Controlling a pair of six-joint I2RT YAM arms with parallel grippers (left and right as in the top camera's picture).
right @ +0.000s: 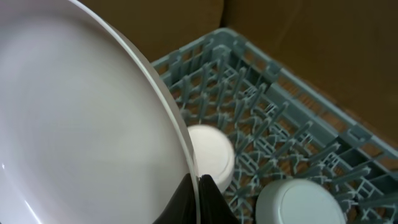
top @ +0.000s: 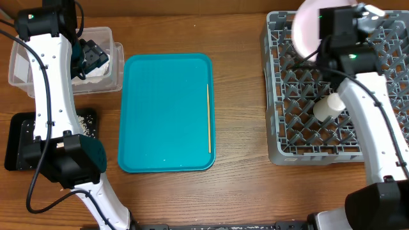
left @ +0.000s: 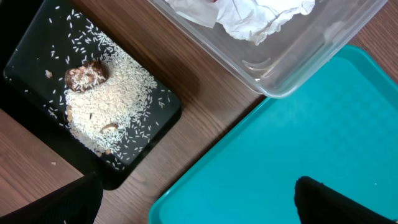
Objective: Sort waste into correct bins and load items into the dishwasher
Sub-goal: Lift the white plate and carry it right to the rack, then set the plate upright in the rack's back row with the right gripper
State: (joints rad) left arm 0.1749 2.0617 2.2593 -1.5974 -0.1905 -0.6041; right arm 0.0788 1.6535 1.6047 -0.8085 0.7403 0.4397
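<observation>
My right gripper [right: 196, 186] is shut on the rim of a pale pink plate [right: 74, 130], held on edge above the far left part of the grey dishwasher rack [top: 281, 96]. The plate also shows in the overhead view [top: 307, 25]. White cups [right: 211, 152] sit upturned in the rack below. A thin wooden stick [top: 208, 118] lies along the right side of the teal tray [top: 166, 115]. My left gripper [left: 193, 202] is open and empty to the left of the tray, at the clear bin [left: 292, 68] holding crumpled white paper [left: 249, 15].
A black tray [left: 143, 134] with spilled rice and food scraps lies left of the teal tray. Another upturned cup [right: 298, 202] sits in the rack. A cardboard wall stands behind the rack.
</observation>
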